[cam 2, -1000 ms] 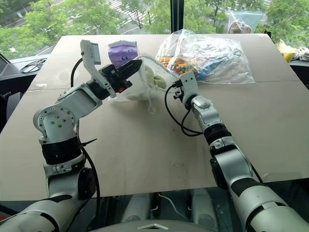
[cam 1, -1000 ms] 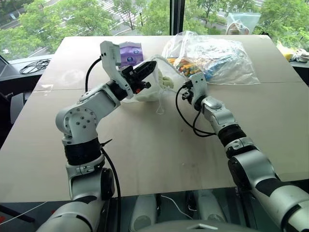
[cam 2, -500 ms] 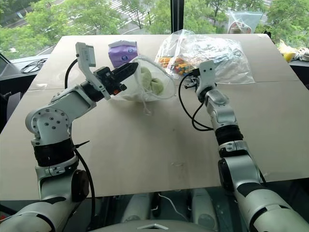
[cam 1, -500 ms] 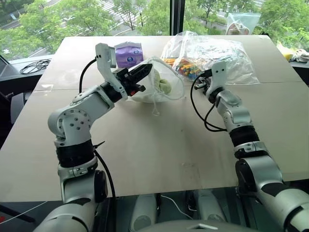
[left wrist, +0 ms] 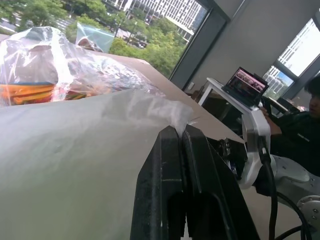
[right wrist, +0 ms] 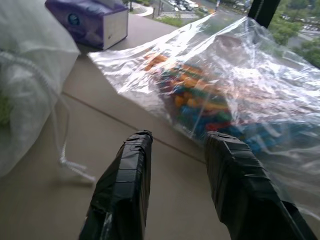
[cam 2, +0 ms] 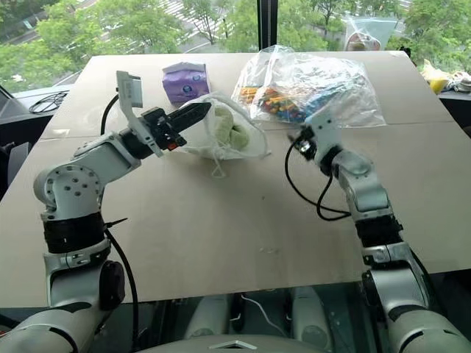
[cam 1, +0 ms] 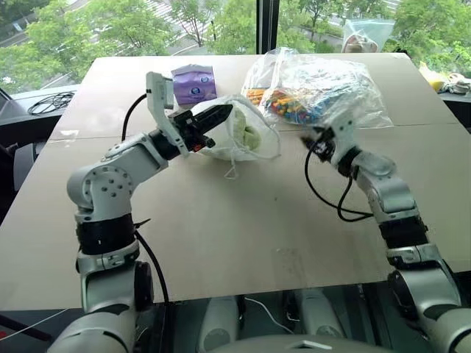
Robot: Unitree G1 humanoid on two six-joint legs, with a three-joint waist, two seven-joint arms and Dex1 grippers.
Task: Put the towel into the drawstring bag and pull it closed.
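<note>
Right gripper [right wrist: 172, 150] has let go and pulled back, fingers partly open — left gripper [cam 1: 221, 114] stays pinched on the drawstring bag [cam 1: 246, 132], towel [cam 1: 252, 137] inside; cinching remains.

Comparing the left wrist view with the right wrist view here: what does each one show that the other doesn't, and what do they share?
Left wrist view: the left pincer shut on the drawstring bag, plus a laptop and a seated person in the background. Right wrist view: the right pincer open over the table, the purple tissue pack and the bag's white cord. Shared: the drawstring bag and the clear plastic bag of colourful items.
</note>
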